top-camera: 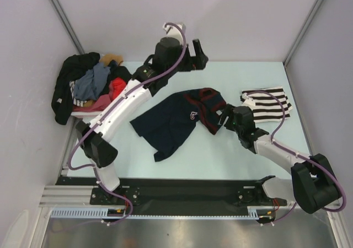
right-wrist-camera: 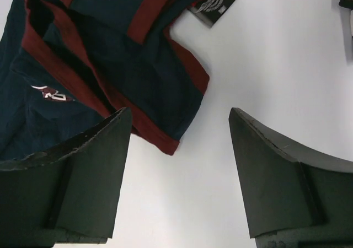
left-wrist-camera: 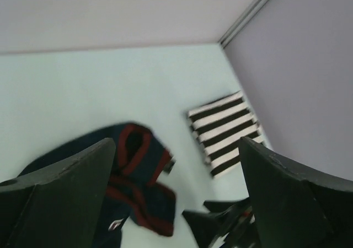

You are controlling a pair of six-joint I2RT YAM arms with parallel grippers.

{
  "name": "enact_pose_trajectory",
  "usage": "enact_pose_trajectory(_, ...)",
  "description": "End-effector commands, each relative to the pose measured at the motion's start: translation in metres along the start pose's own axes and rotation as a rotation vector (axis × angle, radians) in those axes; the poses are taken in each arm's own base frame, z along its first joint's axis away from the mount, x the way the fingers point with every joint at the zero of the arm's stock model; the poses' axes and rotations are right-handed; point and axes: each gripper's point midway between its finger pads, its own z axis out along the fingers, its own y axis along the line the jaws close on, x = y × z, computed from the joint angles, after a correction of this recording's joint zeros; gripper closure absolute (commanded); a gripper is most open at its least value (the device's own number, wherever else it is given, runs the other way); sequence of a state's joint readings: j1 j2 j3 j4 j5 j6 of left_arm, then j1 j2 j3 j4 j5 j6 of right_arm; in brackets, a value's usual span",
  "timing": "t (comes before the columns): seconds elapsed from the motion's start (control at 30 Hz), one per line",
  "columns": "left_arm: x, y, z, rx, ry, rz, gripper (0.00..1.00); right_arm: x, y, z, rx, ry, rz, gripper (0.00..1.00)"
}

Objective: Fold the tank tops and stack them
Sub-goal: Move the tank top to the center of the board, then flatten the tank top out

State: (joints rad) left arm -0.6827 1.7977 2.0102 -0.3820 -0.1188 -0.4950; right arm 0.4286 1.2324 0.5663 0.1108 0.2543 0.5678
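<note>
Top view: two tank tops lie on the surface [top-camera: 220, 149], one navy jersey [top-camera: 174, 121] crumpled at centre and one striped top [top-camera: 270, 103] folded far right, with one heaped basket [top-camera: 83, 111] far left. Left wrist view: left claw [left-wrist-camera: 176, 143] raised and released, fingers wide with nothing between, both tops below. Right wrist view: right claw [right-wrist-camera: 179, 121] low and released, bare surface between its fingers, the jersey's red-trimmed hem just beside one finger.

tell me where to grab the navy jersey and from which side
On the navy jersey, probably the red-trimmed corner at its right end, coming down from above with the right gripper. That corner lies at the cloth's edge just below the open jaws, with bare table beside it for one finger.
</note>
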Motion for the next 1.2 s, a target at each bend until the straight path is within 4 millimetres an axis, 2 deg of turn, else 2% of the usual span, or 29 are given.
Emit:
enact_pose_trajectory(0.0, 0.002, 0.014, -0.039, -0.034, 0.035, 0.067, 0.00, -0.015, 0.002, -0.002, -0.005, -0.061, 0.021, 0.25)
enact_pose_trajectory(0.03, 0.023, 0.033, -0.041, -0.088, 0.070, 0.086, 0.00, -0.015, 0.003, -0.002, -0.011, -0.059, 0.019, 0.27)
enact_pose_trajectory(0.07, 0.010, 0.034, -0.060, -0.090, 0.026, 0.098, 0.00, -0.014, 0.004, -0.002, -0.017, -0.056, 0.015, 0.28)
enact_pose_trajectory(0.1, 0.012, 0.045, -0.068, -0.130, 0.012, 0.098, 0.00, -0.014, 0.010, -0.002, -0.044, -0.051, 0.007, 0.30)
enact_pose_trajectory(0.13, 0.042, 0.069, -0.072, -0.197, 0.057, 0.104, 0.00, -0.013, 0.014, -0.002, -0.065, -0.045, 0.001, 0.32)
enact_pose_trajectory(0.17, 0.024, 0.075, -0.094, -0.230, -0.034, 0.068, 0.00, -0.010, 0.019, 0.000, -0.091, -0.032, -0.011, 0.36)
enact_pose_trajectory(0.2, 0.028, 0.087, -0.102, -0.244, -0.045, 0.055, 0.00, -0.010, 0.024, 0.001, -0.108, -0.027, -0.025, 0.37)
enact_pose_trajectory(0.23, 0.062, 0.111, -0.107, -0.272, 0.013, 0.054, 0.00, -0.009, 0.029, 0.002, -0.127, -0.018, -0.042, 0.38)
enact_pose_trajectory(0.27, 0.069, 0.114, -0.113, -0.247, 0.015, 0.010, 0.00, -0.009, 0.036, 0.002, -0.142, -0.014, -0.057, 0.38)
enact_pose_trajectory(0.3, 0.061, 0.124, -0.132, -0.254, -0.018, -0.017, 0.00, -0.010, 0.040, 0.007, -0.130, 0.008, -0.068, 0.38)
enact_pose_trajectory(0.33, 0.080, 0.137, -0.146, -0.272, 0.004, -0.036, 0.00, -0.012, 0.045, 0.010, -0.143, 0.019, -0.085, 0.36)
enact_pose_trajectory(0.4, 0.098, 0.151, -0.159, -0.301, 0.025, -0.043, 0.00, -0.023, 0.060, 0.014, -0.156, 0.038, -0.093, 0.34)
enact_pose_trajectory(0.43, 0.122, 0.163, -0.165, -0.319, 0.072, -0.038, 0.00, -0.018, 0.064, 0.021, -0.159, 0.069, -0.104, 0.33)
enact_pose_trajectory(0.47, 0.127, 0.162, -0.172, -0.304, 0.071, -0.048, 0.00, -0.017, 0.069, 0.023, -0.169, 0.083, -0.108, 0.31)
enact_pose_trajectory(0.5, 0.138, 0.160, -0.175, -0.277, 0.100, -0.056, 0.00, -0.026, 0.087, 0.022, -0.216, 0.079, -0.118, 0.31)
enact_pose_trajectory(0.53, 0.160, 0.166, -0.177, -0.277, 0.145, -0.059, 0.00, -0.020, 0.092, 0.027, -0.219, 0.100, -0.131, 0.31)
enact_pose_trajectory(0.6, 0.176, 0.167, -0.180, -0.256, 0.185, -0.067, 0.00, -0.020, 0.107, 0.033, -0.236, 0.113, -0.176, 0.31)
enact_pose_trajectory(0.63, 0.191, 0.171, -0.182, -0.257, 0.225, -0.069, 0.00, -0.037, 0.134, 0.032, -0.291, 0.087, -0.194, 0.31)
enact_pose_trajectory(0.67, 0.198, 0.173, -0.183, -0.261, 0.246, -0.064, 0.00, -0.030, 0.139, 0.047, -0.286, 0.112, -0.229, 0.32)
enact_pose_trajectory(0.7, 0.204, 0.176, -0.184, -0.265, 0.260, -0.062, 0.00, -0.020, 0.137, 0.050, -0.267, 0.175, -0.258, 0.34)
enact_pose_trajectory(0.73, 0.211, 0.182, -0.186, -0.287, 0.274, -0.055, 0.00, -0.023, 0.146, 0.055, -0.277, 0.188, -0.273, 0.41)
enact_pose_trajectory(0.77, 0.217, 0.186, -0.188, -0.300, 0.291, -0.053, 0.00, -0.029, 0.159, 0.072, -0.281, 0.196, -0.297, 0.45)
enact_pose_trajectory(0.83, 0.226, 0.191, -0.191, -0.310, 0.311, -0.048, 0.00, -0.025, 0.163, 0.083, -0.250, 0.242, -0.335, 0.47)
enact_pose_trajectory(0.87, 0.227, 0.190, -0.193, -0.306, 0.311, -0.052, 0.00, -0.033, 0.176, 0.095, -0.252, 0.227, -0.352, 0.46)
enact_pose_trajectory(0.9, 0.229, 0.190, -0.194, -0.302, 0.317, -0.054, 0.00, -0.029, 0.170, 0.103, -0.208, 0.243, -0.389, 0.46)
enact_pose_trajectory(0.97, 0.234, 0.188, -0.196, -0.283, 0.322, -0.063, 0.00, -0.030, 0.175, 0.113, -0.183, 0.242, -0.432, 0.46)
enact_pose_trajectory(1.0, 0.235, 0.187, -0.197, -0.278, 0.324, -0.066, 0.00, -0.026, 0.173, 0.126, -0.152, 0.261, -0.462, 0.46)
enact_pose_trajectory(1.1, 0.241, 0.186, -0.199, -0.260, 0.339, -0.068, 0.00, -0.027, 0.176, 0.138, -0.133, 0.270, -0.488, 0.48)
enact_pose_trajectory(1.17, 0.241, 0.187, -0.201, -0.264, 0.342, -0.063, 0.00, -0.017, 0.172, 0.148, -0.121, 0.288, -0.500, 0.47)
